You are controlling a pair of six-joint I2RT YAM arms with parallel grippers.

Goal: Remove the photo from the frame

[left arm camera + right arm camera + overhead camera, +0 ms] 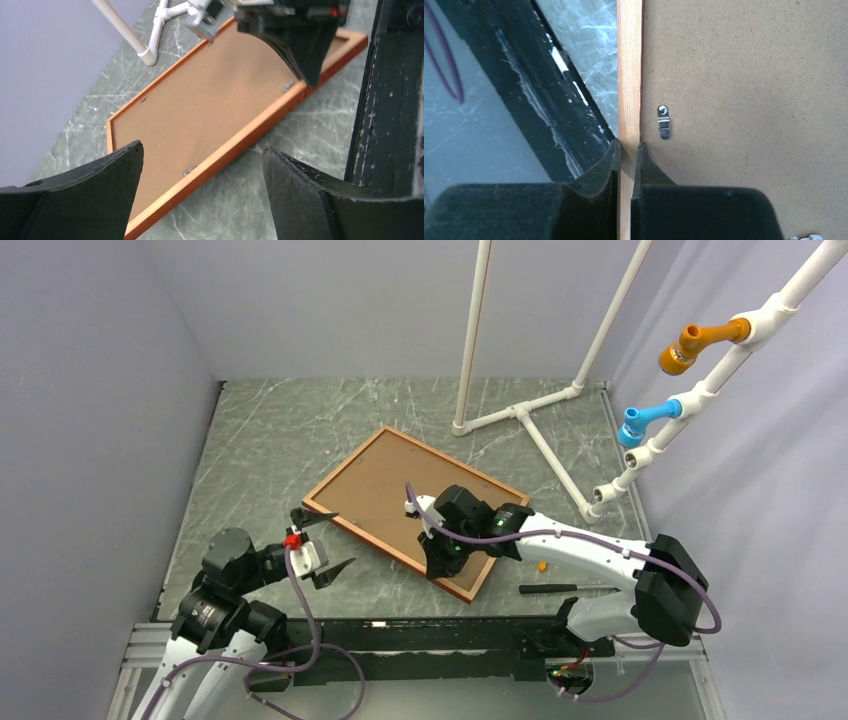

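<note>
The frame (372, 540) lies back-up and slanted on the marble table, its reddish-brown border around the photo's plain brown board back (385, 485); the printed face is hidden. My right gripper (437, 565) is shut on the frame's near rail (629, 75), one finger outside it and one on the board (744, 100), beside a small metal clip (664, 122). My left gripper (344, 538) is open and empty, just off the frame's left corner. In the left wrist view the rail (240, 145) and a clip (188, 171) lie between its fingers (125, 165).
A white pipe stand (520, 410) rises behind the frame, its foot running toward the right. More pipe with orange (690, 343) and blue (645, 420) fittings lines the right wall. A black stick-like tool (560, 589) and a small orange bit (542, 565) lie right of the frame. A black rail (450, 635) edges the table.
</note>
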